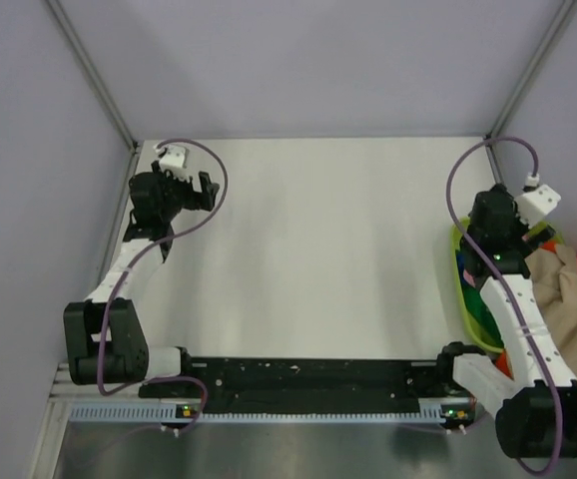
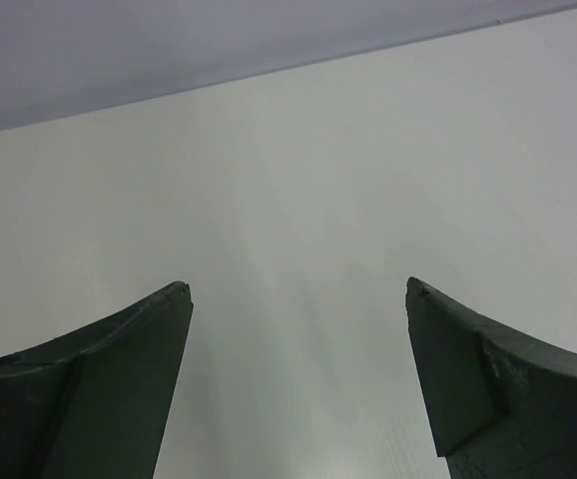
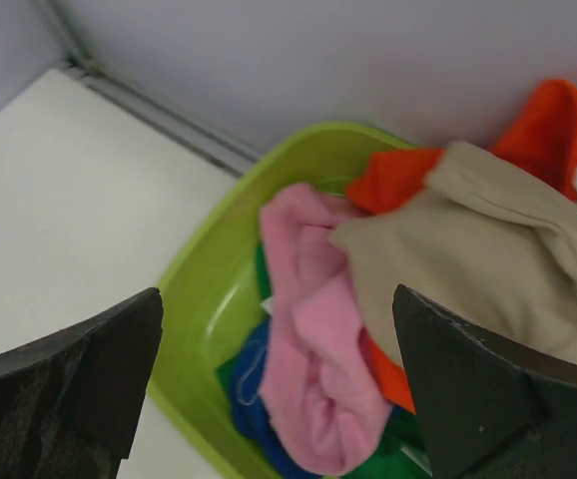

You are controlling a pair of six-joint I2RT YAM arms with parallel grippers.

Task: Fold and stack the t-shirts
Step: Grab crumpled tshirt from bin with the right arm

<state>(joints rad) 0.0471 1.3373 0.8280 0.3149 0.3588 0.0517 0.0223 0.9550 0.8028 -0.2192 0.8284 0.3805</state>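
Note:
The t-shirts lie heaped in a lime-green basket (image 3: 219,259) at the table's right edge. In the right wrist view a pink shirt (image 3: 308,339) lies on top, a tan shirt (image 3: 468,249) to its right, an orange shirt (image 3: 548,130) behind and a blue shirt (image 3: 254,399) underneath. The top view shows the tan shirt (image 1: 573,299) spilling over the basket (image 1: 465,299). My right gripper (image 3: 279,299) is open and empty, hovering above the pink shirt. My left gripper (image 2: 298,289) is open and empty over bare table at the far left (image 1: 201,190).
Green cloth (image 3: 269,279) also lies in the basket. Grey walls with metal corner posts (image 1: 94,75) enclose the white table (image 1: 318,249). A black rail (image 1: 308,377) runs along the near edge between the arm bases.

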